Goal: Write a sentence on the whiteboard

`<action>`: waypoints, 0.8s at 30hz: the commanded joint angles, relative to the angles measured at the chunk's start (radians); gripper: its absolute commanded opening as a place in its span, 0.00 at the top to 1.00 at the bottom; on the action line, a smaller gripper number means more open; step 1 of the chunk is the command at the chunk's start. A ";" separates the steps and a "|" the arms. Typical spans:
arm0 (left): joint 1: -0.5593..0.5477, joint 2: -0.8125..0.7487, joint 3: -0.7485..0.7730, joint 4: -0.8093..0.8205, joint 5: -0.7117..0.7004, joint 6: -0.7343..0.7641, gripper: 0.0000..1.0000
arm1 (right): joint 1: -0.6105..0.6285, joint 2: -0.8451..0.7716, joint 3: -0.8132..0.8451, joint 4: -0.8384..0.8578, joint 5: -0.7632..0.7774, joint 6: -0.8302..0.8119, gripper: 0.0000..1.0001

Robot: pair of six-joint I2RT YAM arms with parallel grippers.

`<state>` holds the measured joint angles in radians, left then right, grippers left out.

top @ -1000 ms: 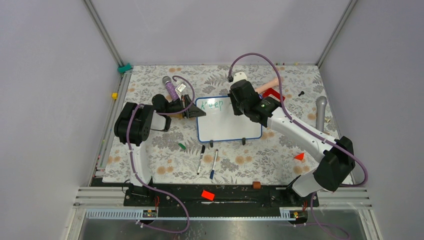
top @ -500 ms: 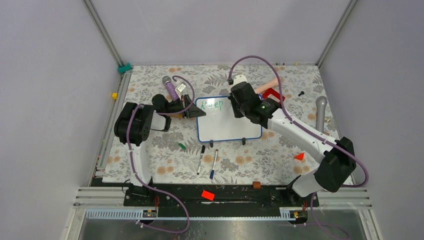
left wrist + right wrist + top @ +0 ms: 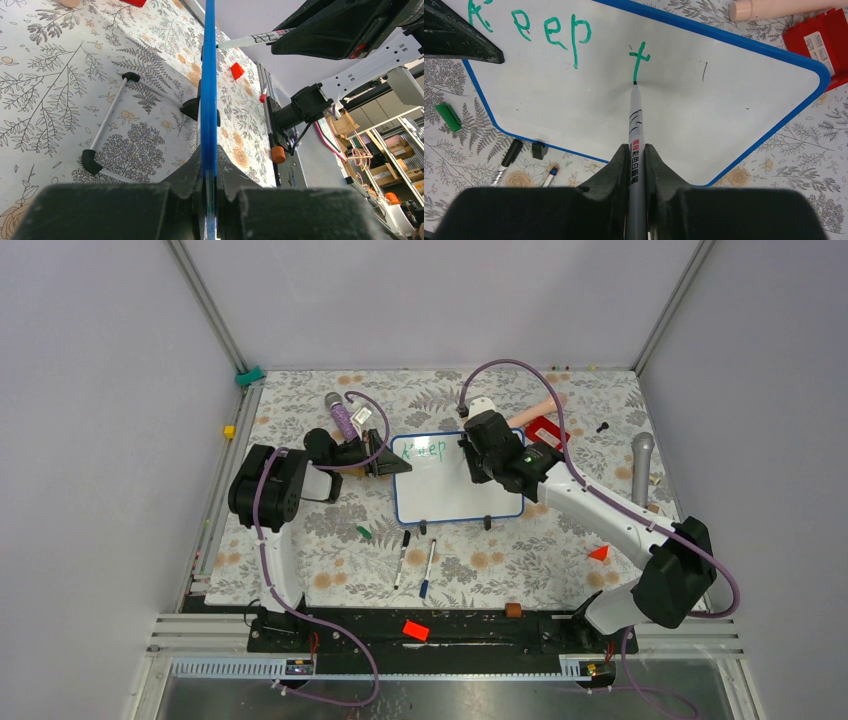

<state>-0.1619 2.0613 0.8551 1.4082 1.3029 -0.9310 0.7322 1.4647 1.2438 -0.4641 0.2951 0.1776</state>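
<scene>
The whiteboard (image 3: 450, 490) with its blue rim (image 3: 208, 75) stands tilted on the floral table. My left gripper (image 3: 388, 462) is shut on its left edge (image 3: 209, 172). On the white face (image 3: 574, 107) the sentence reads "Keep" (image 3: 531, 30) in green, followed by a "t" (image 3: 639, 59). My right gripper (image 3: 637, 155) is shut on a grey marker (image 3: 635, 125), whose tip touches the board at the foot of the "t". From the top view this gripper (image 3: 478, 452) hovers over the board's upper right part.
Two loose markers (image 3: 401, 558) (image 3: 428, 567) and a green cap (image 3: 364, 533) lie in front of the board. A red block (image 3: 819, 42) and a pink cylinder (image 3: 784, 7) sit behind the board's right corner. A microphone (image 3: 642, 465) lies right, a purple one (image 3: 341, 416) behind my left arm.
My right gripper has drawn back toward me over the board with the marker, drawing the stem of the "t". The left arm and board have not moved.
</scene>
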 commanded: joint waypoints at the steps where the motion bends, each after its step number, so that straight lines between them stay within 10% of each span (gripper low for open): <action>1: -0.010 -0.049 -0.008 0.064 0.023 0.018 1.00 | -0.003 -0.020 0.001 -0.020 0.057 0.001 1.00; 24: -0.010 -0.049 -0.009 0.064 0.024 0.020 1.00 | -0.003 -0.026 0.103 -0.040 0.089 -0.016 1.00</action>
<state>-0.1619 2.0613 0.8551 1.4086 1.3045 -0.9237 0.7322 1.4647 1.2980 -0.4961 0.3477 0.1757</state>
